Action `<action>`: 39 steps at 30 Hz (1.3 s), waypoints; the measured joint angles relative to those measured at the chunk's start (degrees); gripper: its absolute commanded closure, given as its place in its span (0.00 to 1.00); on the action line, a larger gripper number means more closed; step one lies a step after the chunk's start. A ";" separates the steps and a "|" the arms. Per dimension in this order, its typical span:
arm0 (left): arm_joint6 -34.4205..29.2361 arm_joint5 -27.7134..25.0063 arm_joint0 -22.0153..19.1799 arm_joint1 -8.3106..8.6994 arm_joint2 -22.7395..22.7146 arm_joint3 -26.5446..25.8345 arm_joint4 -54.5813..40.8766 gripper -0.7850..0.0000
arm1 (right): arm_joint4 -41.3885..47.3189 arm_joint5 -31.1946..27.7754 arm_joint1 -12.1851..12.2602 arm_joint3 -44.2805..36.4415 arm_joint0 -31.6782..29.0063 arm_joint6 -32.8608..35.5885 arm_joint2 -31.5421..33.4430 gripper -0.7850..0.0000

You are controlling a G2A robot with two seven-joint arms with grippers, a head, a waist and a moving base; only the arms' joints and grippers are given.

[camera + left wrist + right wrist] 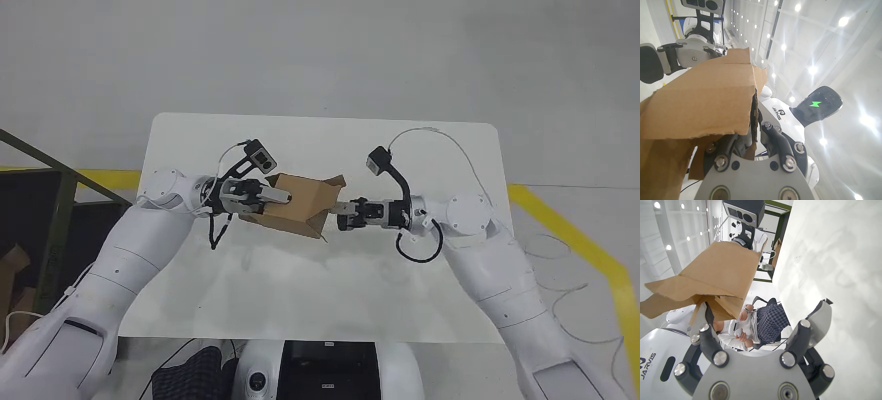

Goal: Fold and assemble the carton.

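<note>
A brown carton point(300, 203), partly unfolded with loose flaps, is held a little above the middle of the white table point(420, 160). My left gripper point(268, 197) is at its left side, shut on a carton wall; the left wrist view has the cardboard edge point(753, 106) running down between the fingers of that gripper point(751, 132). My right gripper point(336, 213) is at the carton's right end. In the right wrist view the right gripper point(762, 307) stands wide open, one fingertip point(703, 311) tucked under a hanging flap of the carton point(719, 272), the other over bare table.
A dark green frame point(40, 190) stands off the table's left edge, with cardboard scraps point(12, 265) inside it. Table surface lies open behind and in front of the carton. A yellow floor line point(560, 225) runs to the right.
</note>
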 measured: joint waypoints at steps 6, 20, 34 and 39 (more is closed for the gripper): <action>0.00 0.00 0.00 0.00 0.00 0.00 0.00 1.00 | 4.58 -2.31 1.04 -2.76 -2.90 1.78 4.30 0.00; 0.00 0.00 0.00 0.00 0.00 0.00 0.00 1.00 | 9.50 -3.07 1.72 -12.80 -8.39 3.43 4.36 0.00; 0.00 0.00 0.00 0.00 0.00 0.00 0.00 1.00 | 17.23 -0.19 1.94 -18.35 -10.93 9.15 1.99 0.00; 0.00 0.00 0.00 0.00 0.00 0.00 0.00 1.00 | 18.30 -0.03 1.67 -19.01 -9.94 9.59 0.18 0.00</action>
